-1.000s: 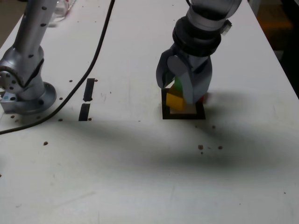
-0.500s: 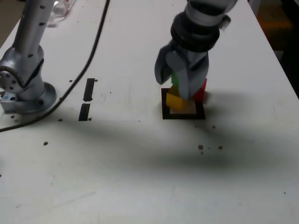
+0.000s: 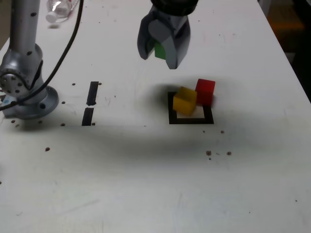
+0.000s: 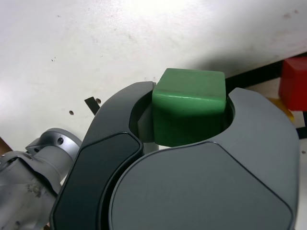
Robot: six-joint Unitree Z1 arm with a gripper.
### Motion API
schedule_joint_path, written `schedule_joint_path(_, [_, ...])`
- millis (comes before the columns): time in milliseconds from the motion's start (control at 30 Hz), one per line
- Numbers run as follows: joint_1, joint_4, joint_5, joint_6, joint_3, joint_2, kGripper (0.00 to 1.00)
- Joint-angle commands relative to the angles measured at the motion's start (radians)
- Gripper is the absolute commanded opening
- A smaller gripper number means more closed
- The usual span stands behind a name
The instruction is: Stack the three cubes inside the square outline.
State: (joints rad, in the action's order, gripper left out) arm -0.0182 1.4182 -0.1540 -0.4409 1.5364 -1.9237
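Cube of green [image 3: 159, 50], up off the table and gripped: that's the one in play. The gripper [image 3: 159, 60] has its jaws parted only by the block's width, closed on its sides, with the top poking out between them in the wrist view. Below, toward the exterior view's right edge of the table [image 3: 243, 170], the yellow cube [image 3: 184, 103] sits skewed over the left side of the square outline [image 3: 190, 121], part inside and part on the tape. The red cube [image 3: 205, 92] is at the outline's far right corner, just beside the yellow one. Nothing is stacked. Farther toward the table's left edge lie two tape strips [image 3: 93, 92], then the arm's base [image 3: 31, 99].

I'd say we're at the carrying step, with the stack's bottom still to be settled. If green is meant as the base, the other two crowd its spot. If it goes on yellow, it wants squaring above that cube, a gentle lowering and a clean release, without nudging red.
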Motion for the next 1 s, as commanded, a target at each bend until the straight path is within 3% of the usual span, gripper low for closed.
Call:
schedule_joint_path(0, [-0.028, -0.021, 0.000, 0.006, -0.025, 0.005, 0.20])
schedule_joint_path(167, [-0.076, -0.078, 0.030, 0.025, -0.075, 0.004, 0.21])
schedule_joint_path(267, [-0.125, -0.156, 0.077, 0.051, -0.143, -0.007, 0.21])
schedule_joint_path(367, [-0.152, -0.198, 0.102, 0.055, -0.179, -0.023, 0.21])
schedule_joint_path(667, [-0.172, -0.230, 0.133, 0.054, -0.203, -0.074, 0.27])
schedule_joint_path(800, [-0.172, -0.231, 0.132, 0.052, -0.209, -0.082, 0.40])
schedule_joint_path(967, [-0.174, -0.225, 0.128, 0.040, -0.213, -0.074, 0.67])
